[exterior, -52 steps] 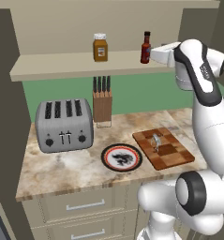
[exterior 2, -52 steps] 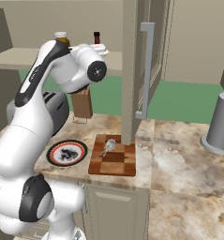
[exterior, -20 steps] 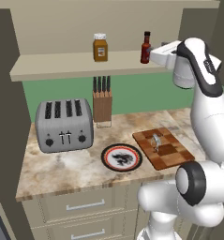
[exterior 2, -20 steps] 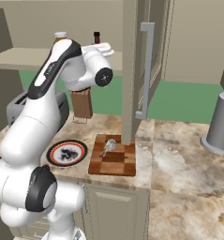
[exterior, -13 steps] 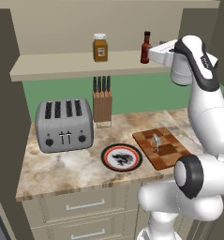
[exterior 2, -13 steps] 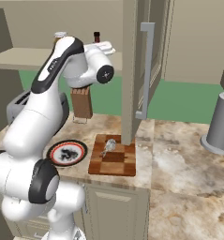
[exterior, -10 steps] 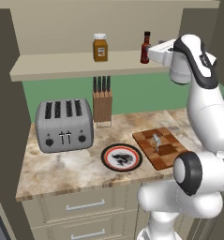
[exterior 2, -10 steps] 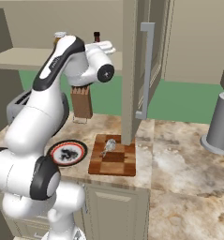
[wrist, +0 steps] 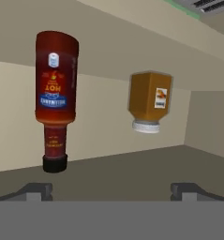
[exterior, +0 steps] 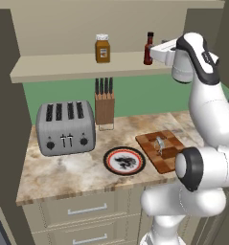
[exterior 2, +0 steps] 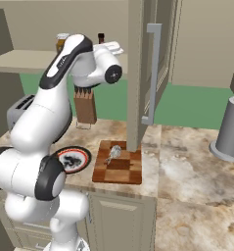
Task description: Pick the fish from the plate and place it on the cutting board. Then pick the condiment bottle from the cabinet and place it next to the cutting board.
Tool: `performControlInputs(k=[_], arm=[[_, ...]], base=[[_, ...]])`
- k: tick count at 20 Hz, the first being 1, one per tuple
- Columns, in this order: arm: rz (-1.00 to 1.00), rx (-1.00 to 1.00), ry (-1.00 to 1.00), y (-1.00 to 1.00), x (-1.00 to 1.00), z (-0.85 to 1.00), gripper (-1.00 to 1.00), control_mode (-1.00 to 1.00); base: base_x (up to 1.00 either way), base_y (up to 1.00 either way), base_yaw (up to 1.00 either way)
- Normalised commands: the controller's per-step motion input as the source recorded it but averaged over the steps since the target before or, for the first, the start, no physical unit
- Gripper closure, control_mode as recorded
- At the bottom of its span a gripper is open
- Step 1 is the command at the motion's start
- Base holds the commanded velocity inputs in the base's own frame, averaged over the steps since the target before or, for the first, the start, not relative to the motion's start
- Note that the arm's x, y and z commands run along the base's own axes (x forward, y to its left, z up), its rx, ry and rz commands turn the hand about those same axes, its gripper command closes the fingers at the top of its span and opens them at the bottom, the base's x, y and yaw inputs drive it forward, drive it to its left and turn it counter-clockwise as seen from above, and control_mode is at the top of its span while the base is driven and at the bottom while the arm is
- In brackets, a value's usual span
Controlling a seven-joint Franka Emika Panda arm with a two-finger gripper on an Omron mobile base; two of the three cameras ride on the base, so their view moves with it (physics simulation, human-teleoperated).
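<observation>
While fingers [wrist: 38,190] stand apart, condiment bottle [wrist: 56,96] waits near — untouched.

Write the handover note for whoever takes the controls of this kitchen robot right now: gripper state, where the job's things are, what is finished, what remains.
Gripper: open, empty, raised at shelf height, facing the condiment bottle, not touching it.
Fish: on the cutting board, beside the plate. Done.
Condiment bottle: upright on the cabinet shelf, right of the amber jar.
Left: close in on the bottle, grip it, lift it out, set it on the counter next to the cutting board.
</observation>
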Motion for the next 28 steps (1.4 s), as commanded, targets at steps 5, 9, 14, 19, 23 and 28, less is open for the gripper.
performControlInputs(k=[5, 9, 14, 19, 23, 28], arm=[[0.00, 0.00, 0.00, -0.04, 0.13, 0.00, -1.00, -1.00], [0.00, 0.00, 0.00, 0.00, 0.13, 0.00, -1.00, -1.00], [0.00, 0.00, 0.00, -0.01, 0.14, 0.00, -1.00, -1.00], [0.00, 0.00, 0.00, -0.04, 0.15, 0.00, -1.00, -1.00], [0.00, 0.00, 0.00, -0.06, 0.13, 0.00, -1.00, -1.00], [0.00, 0.00, 0.00, -0.04, 0.09, 0.00, -1.00, -1.00]], base=[[0.00, 0.00, 0.00], [0.00, 0.00, 0.00], [0.00, 0.00, 0.00], [0.00, 0.00, 0.00], [0.00, 0.00, 0.00], [0.00, 0.00, 0.00]])
